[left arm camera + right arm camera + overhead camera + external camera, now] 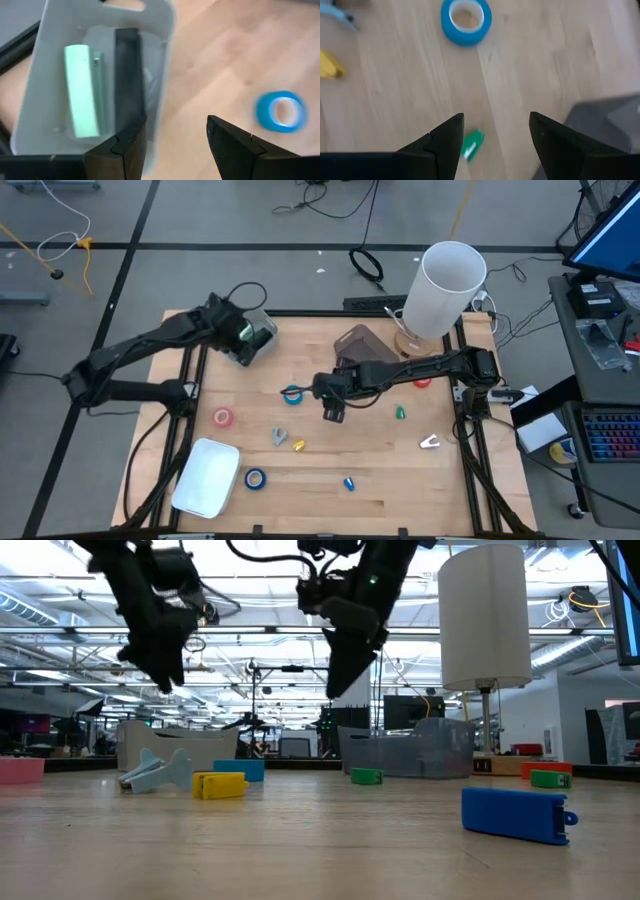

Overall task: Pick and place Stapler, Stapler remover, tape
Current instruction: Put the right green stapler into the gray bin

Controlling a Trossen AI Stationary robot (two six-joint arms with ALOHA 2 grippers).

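Left pincer [172, 142]: open and empty, hanging over the clear bin [256, 340] at the far left of the tabletop [380, 465]; a pale green stapler [82, 90] and a dark one lie in the bin right under it.
Right pincer [492, 135]: open, holding nothing, above mid-tabletop; a blue tape roll [466, 20] lies ahead of its fingertips, a small green piece [471, 144] almost beneath them.
Other tape: a pink roll [222, 417] and a 2nd blue roll [256, 478] sit well apart from both pincers, near the white tray [207, 477].
Step in hand: likely the right arm going for the blue roll ahead.
Doing it well: centre over the ring, put 1 finger through the hole and 1 outside the wall, descend squarely, close gently, then lift straight up.
Risk: a skewed descent could push the light ring away.
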